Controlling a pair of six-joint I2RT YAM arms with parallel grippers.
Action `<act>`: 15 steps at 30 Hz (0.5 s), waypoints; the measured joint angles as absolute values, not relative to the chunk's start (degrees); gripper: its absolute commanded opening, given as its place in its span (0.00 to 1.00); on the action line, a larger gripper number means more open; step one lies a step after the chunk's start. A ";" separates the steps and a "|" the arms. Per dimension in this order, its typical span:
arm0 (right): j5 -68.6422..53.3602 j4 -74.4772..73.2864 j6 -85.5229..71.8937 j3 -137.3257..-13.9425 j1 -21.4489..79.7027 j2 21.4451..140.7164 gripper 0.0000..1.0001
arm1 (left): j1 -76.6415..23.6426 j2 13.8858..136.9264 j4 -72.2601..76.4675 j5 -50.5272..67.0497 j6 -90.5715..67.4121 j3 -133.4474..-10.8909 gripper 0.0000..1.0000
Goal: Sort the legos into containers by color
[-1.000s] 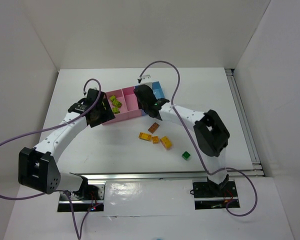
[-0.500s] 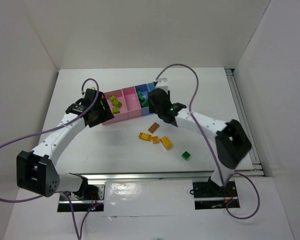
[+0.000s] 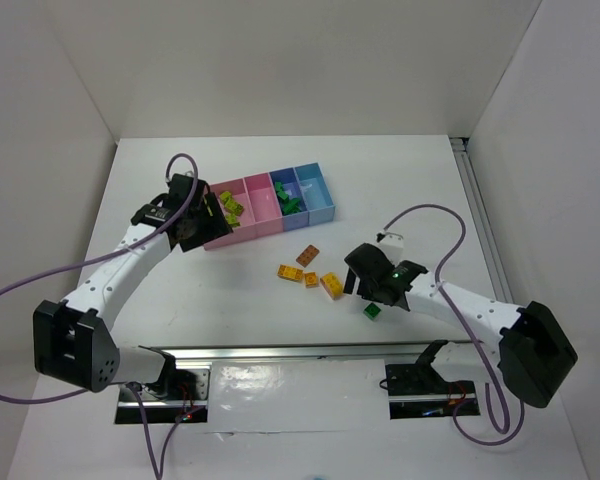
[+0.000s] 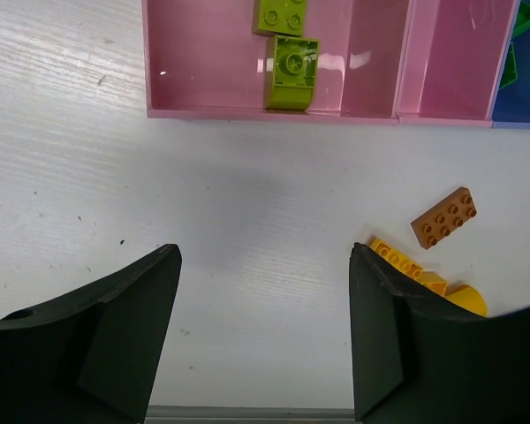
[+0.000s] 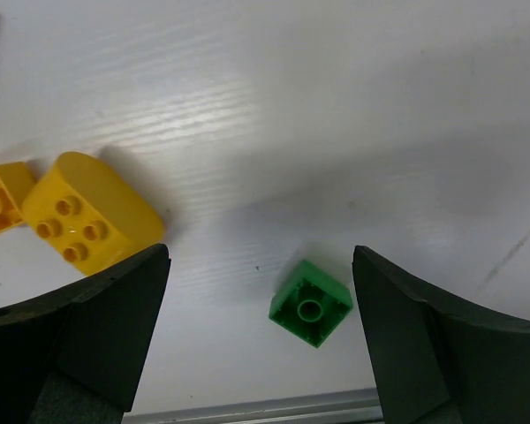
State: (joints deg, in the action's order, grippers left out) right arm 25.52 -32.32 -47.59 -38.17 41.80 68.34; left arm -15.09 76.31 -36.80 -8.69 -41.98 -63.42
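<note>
My right hand [image 5: 261,283] hangs open over the tabletop [image 5: 336,106], fingers spread so the dark green brick [image 5: 310,304] sits between them, nearer the right finger, ready to be closed on. The rounded yellow brick [image 5: 87,221] lies by my left finger, at the edge of the grasp. The green one belongs, I judge, in the dark blue bin [image 3: 280,177], well apart from this hand. My left hand [image 4: 265,336], open and empty, hovers just short of the pink bin [image 4: 212,112] holding lime bricks [image 4: 291,71].
</note>
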 measured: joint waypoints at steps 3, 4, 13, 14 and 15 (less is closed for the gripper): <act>25.41 -34.44 -52.25 -36.38 41.80 67.35 0.92 | -15.29 76.51 -36.82 -8.38 -41.98 -63.44 0.79; 25.23 -35.03 -53.60 -35.90 41.80 67.24 0.92 | -15.31 76.64 -36.82 -8.21 -41.98 -63.44 0.79; 22.48 -38.50 -66.24 -33.89 41.80 67.31 0.81 | -15.53 76.86 -36.80 -7.57 -42.00 -63.44 0.79; 22.15 -38.65 -67.20 -33.54 41.80 67.35 0.78 | -15.59 76.90 -36.80 -7.57 -42.00 -63.44 0.79; 21.78 -38.72 -68.25 -33.17 41.80 67.35 0.77 | -15.68 76.97 -36.80 -7.57 -42.00 -63.44 0.79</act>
State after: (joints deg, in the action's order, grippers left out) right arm 21.78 -38.72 -68.25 -33.17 41.80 67.35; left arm -15.68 76.97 -36.80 -7.57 -42.00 -63.44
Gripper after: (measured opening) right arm 0.798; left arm 0.795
